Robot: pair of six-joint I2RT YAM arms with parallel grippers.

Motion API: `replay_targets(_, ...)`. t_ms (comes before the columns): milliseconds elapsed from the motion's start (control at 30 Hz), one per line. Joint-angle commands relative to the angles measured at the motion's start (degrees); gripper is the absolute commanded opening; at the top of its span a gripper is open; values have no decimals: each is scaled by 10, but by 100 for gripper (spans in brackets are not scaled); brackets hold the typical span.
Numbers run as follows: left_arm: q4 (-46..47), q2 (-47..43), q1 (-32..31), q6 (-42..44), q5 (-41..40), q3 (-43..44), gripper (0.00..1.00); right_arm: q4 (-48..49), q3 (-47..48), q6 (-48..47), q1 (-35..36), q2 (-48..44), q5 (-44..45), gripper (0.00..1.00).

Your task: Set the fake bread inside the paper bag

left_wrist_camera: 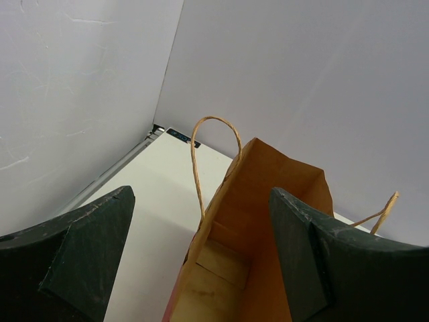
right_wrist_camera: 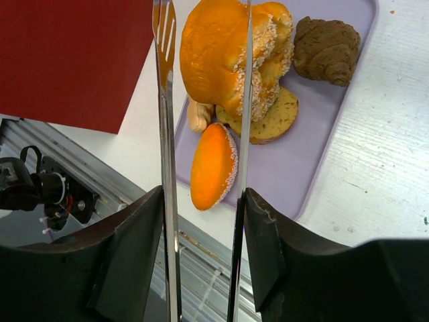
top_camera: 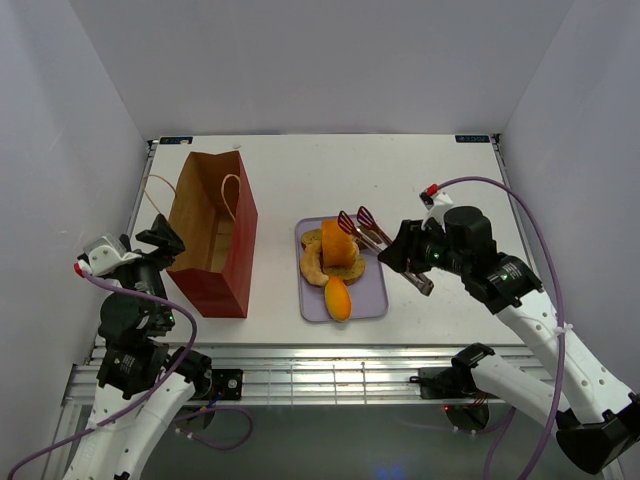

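The fake bread lies piled on a lavender tray: a big orange bun, a small oval orange bun, a pale crescent, a round slice and a brown croissant. My right gripper is shut on metal tongs. Their blades stand spread above the big bun, one crossing over it. The paper bag stands open at the left, the visible part of its tan bottom bare. My left gripper hangs open by its left rim.
Cord handles loop up from the bag's rims. White walls close in the table at the back and both sides. The metal frame at the table's near edge shows below the tray.
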Motion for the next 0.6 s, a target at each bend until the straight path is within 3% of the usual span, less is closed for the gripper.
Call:
replay_targets(0,-4,-1,-2,-2,10,2,92,7,-5,8,-5,-10,23,56)
replay_targets(567,-4,-1,-5,0,11,2,92,58,-79,48,-33,-18,6,64)
